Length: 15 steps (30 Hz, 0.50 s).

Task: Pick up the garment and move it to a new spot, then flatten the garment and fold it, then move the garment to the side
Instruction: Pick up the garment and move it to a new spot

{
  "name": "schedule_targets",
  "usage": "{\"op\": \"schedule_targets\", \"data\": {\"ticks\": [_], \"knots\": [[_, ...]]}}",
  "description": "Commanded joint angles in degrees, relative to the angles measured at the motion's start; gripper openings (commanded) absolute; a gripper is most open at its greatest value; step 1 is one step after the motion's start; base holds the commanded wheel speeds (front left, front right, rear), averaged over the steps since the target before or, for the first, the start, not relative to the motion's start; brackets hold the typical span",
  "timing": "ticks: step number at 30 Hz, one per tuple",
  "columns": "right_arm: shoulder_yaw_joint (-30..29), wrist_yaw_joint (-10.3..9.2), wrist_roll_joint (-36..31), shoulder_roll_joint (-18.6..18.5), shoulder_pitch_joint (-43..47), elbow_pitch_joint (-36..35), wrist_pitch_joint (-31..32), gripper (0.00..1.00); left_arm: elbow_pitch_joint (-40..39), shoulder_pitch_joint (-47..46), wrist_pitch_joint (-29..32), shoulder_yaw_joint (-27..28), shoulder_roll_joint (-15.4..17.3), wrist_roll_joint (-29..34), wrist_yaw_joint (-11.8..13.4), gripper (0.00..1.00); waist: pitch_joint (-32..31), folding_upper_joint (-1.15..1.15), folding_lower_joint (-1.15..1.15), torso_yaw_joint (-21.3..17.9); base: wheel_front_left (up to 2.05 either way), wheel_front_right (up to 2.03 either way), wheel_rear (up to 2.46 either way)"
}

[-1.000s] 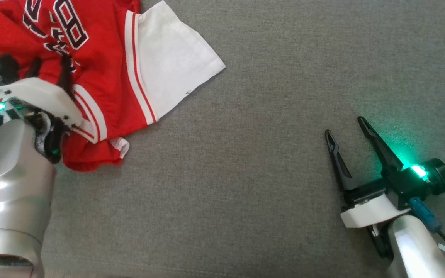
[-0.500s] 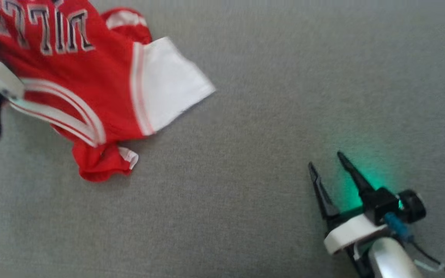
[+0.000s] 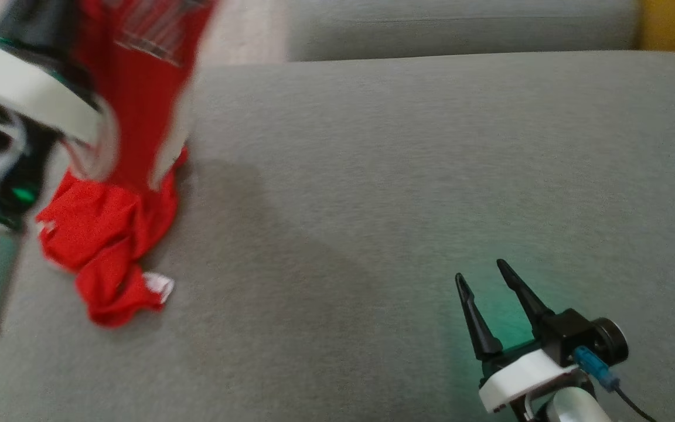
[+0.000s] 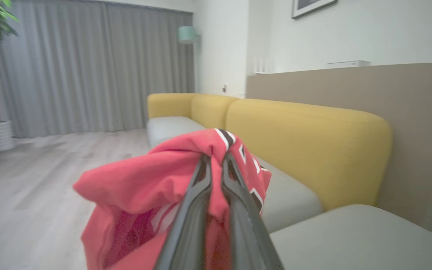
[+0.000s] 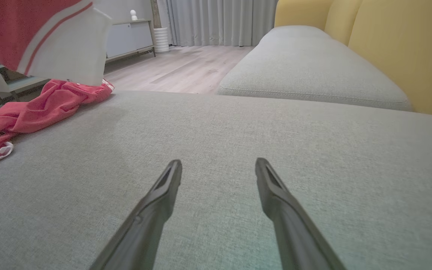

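— Soft and even overall, no glare?
— None. Pale and rather dim in the left wrist view; hazy all over, even on the left gripper (image 4: pixel 215 159).
— Blur in the head view?
— Heavy at upper left: smeared streaks over the garment (image 3: pixel 112 240). Crisp at lower right around the right gripper (image 3: pixel 480 269), with a green glow on the grey cushion (image 3: pixel 372 176) beside it.
— Shadows?
— Faint and broad, just right of the garment. Stretched at the edges in the right wrist view.

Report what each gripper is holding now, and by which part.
The left gripper is shut on the red garment, pinching a bunched fold of its fabric by the printed lettering. The right gripper is open and holds nothing.
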Motion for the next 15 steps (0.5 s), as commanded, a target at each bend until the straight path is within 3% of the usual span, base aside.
{"op": "schedule_targets", "data": {"ticks": [1,8,15], "knots": [[1.5,-0.05,0.5,0.3,-1.0,-2.0,-0.2,1.0,-4.1,-1.5,1.2,2.0,2.6,-0.9,0.6,0.0,-1.2,0.0,0.01,-3.5,0.0,0.0,0.0],[4.2,-0.05,2.9,0.3,-2.3,-3.5,-0.2,1.0,-21.0,4.6,7.0,-2.0,-1.4,-6.7,3.7,0.0,0.1,0.0,0.01,-11.7,0.0,0.0,0.0],[5.6,-0.05,4.7,0.3,-4.2,-5.2,-0.2,1.0,-23.2,6.2,9.6,-7.6,-6.9,-9.6,4.5,0.0,2.3,0.0,0.01,-19.9,0.0,0.0,0.0]]}}
